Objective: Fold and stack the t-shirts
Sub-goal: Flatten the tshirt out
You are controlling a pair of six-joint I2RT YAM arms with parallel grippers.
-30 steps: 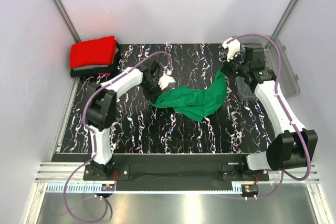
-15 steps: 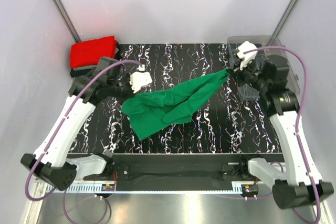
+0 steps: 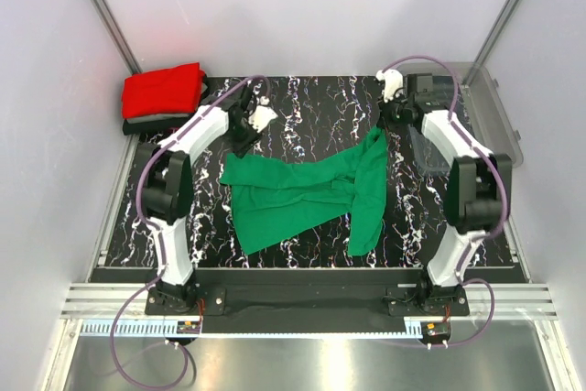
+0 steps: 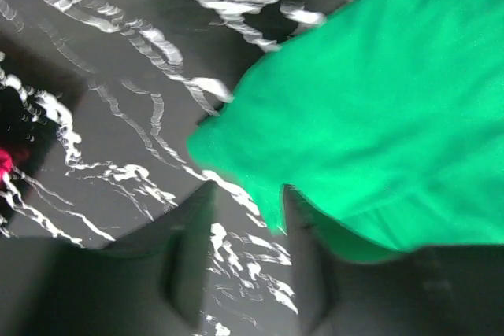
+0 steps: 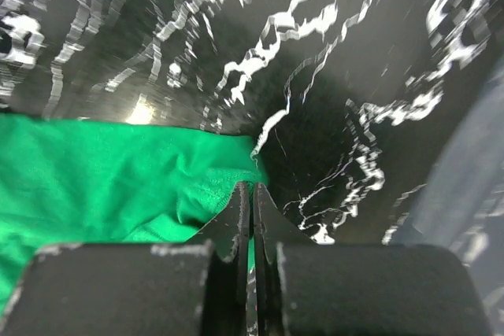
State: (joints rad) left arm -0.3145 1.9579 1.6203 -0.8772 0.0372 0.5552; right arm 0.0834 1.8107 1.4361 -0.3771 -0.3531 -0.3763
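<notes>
Left claw (image 3: 259, 119) parted, empty, just beyond the green shirt (image 3: 293, 191); right claw (image 3: 392, 109) pinches its corner. Pull now and you'll likely drag it crumpled.

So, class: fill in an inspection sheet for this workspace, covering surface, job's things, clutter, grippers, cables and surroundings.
Surface: black marbled tabletop.
Job's things: green t-shirt spread unfolded mid-table; red t-shirt folded atop darker shirts, far left corner.
Clutter: clear plastic bin, far right.
Grippers: left gripper open at the green t-shirt's edge; right gripper shut, apparently pinching its corner.
Cables: purple cables in loose loops, off the cloth.
Surroundings: white walls; metal rail along the near edge.
</notes>
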